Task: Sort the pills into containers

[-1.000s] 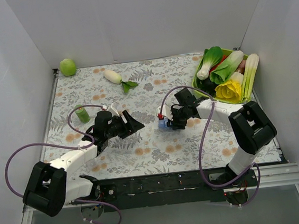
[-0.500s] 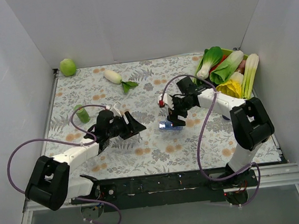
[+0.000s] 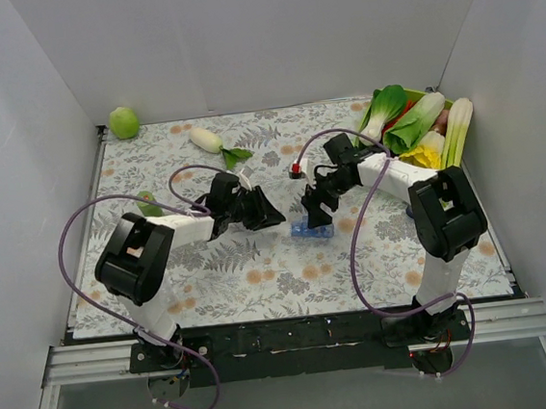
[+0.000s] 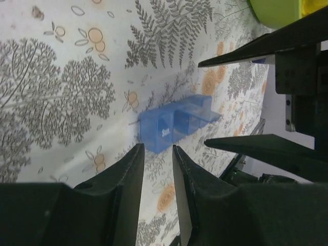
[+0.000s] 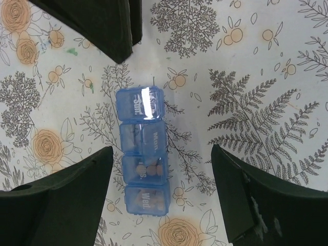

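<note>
The containers are a strip of several joined translucent blue compartments lying on the floral cloth, also seen in the top view. Brown round pills show through the lids of the middle compartments. My right gripper hangs above the strip, jaws wide open on either side of it and touching nothing. My left gripper points at the end of the containers marked Sun, a short way off. Its jaws stand a narrow gap apart with nothing between them. In the top view, the left gripper is just left of the right gripper.
A green bottle stands at the left, partly behind a purple cable. At the back lie a green round fruit and a white radish. A green basket of vegetables fills the back right corner.
My right gripper let go of the containers, opened wide and rose; the strip now lies flat. My left arm swung right toward the strip and its jaws narrowed.
</note>
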{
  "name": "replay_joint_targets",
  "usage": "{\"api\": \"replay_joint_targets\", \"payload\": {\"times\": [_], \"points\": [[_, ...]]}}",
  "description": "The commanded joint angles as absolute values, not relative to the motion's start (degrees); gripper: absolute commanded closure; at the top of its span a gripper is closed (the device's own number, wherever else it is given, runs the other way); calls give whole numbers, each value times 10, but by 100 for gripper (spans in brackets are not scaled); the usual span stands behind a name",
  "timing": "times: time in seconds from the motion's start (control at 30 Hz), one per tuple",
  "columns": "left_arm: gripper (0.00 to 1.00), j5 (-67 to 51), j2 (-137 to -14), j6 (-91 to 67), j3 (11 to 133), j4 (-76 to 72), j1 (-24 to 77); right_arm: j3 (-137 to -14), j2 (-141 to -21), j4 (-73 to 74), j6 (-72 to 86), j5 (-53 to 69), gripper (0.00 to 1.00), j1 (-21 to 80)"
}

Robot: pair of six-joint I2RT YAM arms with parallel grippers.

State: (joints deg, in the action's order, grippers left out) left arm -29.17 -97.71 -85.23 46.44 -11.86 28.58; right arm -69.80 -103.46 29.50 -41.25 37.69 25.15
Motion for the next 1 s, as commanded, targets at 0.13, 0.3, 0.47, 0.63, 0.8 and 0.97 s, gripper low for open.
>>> {"api": "replay_joint_targets", "payload": {"times": [0.13,0.3,0.47,0.63,0.8,0.97], "points": [[71,-277,-1061,-815,554,-57,327,-744,-1054,272,-355,371,21,250],[71,-259,-1080,-808,567,-30,337,-752,-1065,267,-331,365,34,244],[70,-254,-1086,-801,577,-14,341,-758,-1076,270,-323,365,46,238],[65,-265,-1069,-809,565,-41,341,-757,-1076,270,-317,366,51,236],[63,-277,-1062,-814,566,-69,341,-755,-1078,269,-313,365,57,236],[62,-286,-1072,-812,570,-68,345,-754,-1082,271,-308,365,61,235]]}}
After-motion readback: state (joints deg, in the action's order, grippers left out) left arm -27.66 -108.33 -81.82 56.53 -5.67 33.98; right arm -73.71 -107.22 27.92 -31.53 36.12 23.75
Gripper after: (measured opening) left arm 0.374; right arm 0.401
